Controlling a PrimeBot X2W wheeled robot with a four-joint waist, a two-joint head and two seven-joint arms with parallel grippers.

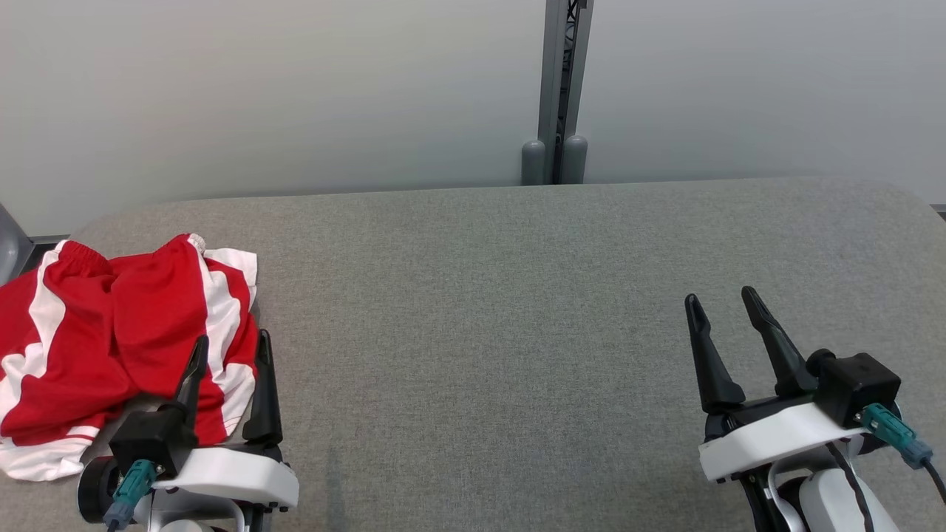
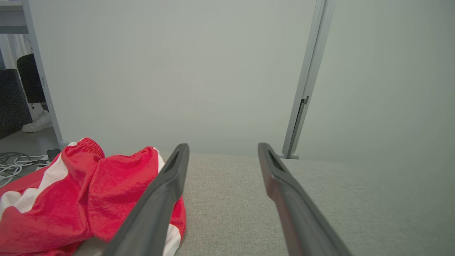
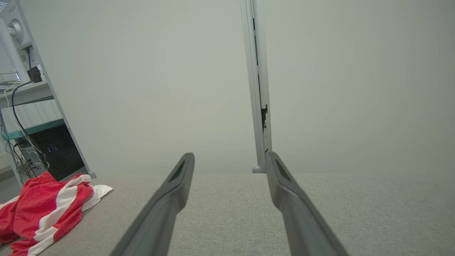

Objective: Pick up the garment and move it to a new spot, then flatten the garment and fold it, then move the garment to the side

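Red/white garment point(image 1: 111, 340) lies crumpled at far-left edge of grey worktop point(image 1: 480, 332). L claw point(image 1: 232, 338) sits by its right side, fingers spread wide, nothing btwn them. R claw point(image 1: 720, 295) is well apart on the right, also wide, empty.

Left pincer point(image 1: 232, 338), right pincer point(image 1: 720, 294) apparently agape

Before us lies a table point(image 1: 517, 295) covered in grey felt-like cloth, its far corners rounded. Behind it we see a pale grey partition wall point(image 1: 295, 89), its two panels joined by a grey metal post point(image 1: 562, 89). Past the wall's left edge we make out a grey floor point(image 2: 25, 142) with loose cables point(image 2: 10, 165), a white shoe point(image 2: 37, 122), and a desk point(image 3: 25, 89) bearing a monitor point(image 3: 10, 35). The light is soft and even.
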